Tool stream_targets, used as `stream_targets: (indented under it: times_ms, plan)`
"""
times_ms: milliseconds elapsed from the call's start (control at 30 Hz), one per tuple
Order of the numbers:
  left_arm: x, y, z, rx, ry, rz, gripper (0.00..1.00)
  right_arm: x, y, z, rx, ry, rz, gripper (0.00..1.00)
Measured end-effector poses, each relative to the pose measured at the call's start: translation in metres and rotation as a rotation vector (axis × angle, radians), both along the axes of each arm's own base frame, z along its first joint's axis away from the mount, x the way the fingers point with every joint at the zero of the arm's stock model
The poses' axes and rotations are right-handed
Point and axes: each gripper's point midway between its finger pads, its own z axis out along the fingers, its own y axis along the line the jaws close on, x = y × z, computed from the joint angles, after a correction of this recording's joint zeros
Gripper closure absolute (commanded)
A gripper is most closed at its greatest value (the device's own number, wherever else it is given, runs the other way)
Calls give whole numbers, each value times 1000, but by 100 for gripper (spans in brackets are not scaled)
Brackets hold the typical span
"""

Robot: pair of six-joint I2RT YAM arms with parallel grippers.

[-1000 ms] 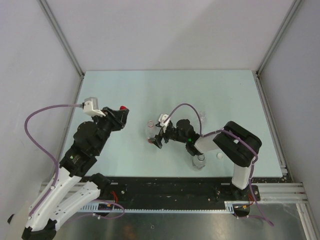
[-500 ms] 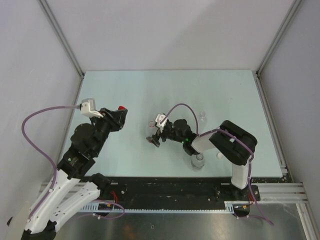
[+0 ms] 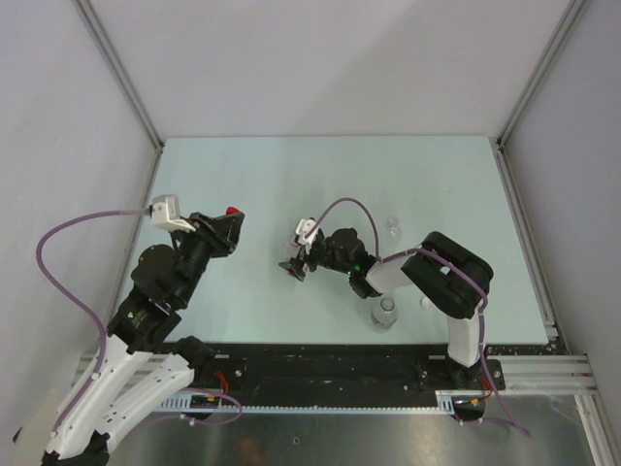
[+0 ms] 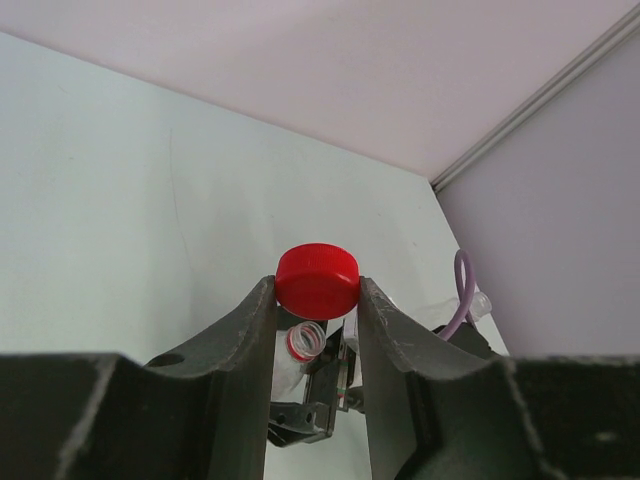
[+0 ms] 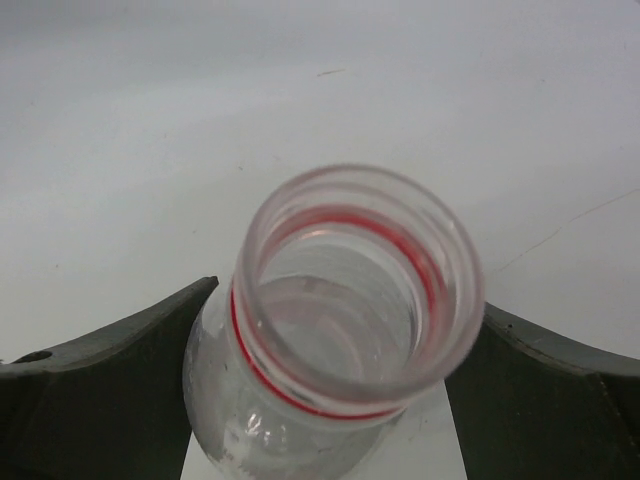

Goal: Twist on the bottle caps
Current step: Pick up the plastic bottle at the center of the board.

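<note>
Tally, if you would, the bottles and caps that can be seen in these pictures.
Clear bottles: 3 (open bottle between the right jaws, near bottle, far bottle)
Caps: 2 (red cap in the left jaws, whitish cap on the table)
Total: 5

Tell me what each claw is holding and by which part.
Left claw: the red cap, pinched by its side wall. Right claw: an open bottle sits between the jaws at its shoulder; it is not gripped.
</note>
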Motion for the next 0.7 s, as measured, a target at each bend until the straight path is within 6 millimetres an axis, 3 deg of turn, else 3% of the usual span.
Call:
stream_targets:
  times_ms: [233,700]
  plan:
    - [-3,2,4,-10,-14,0,69,2,4,2,0,-4,2,12]
    - [-3,2,3,-9,-13,0,69,-3,1,-23,-58,64,-16,12]
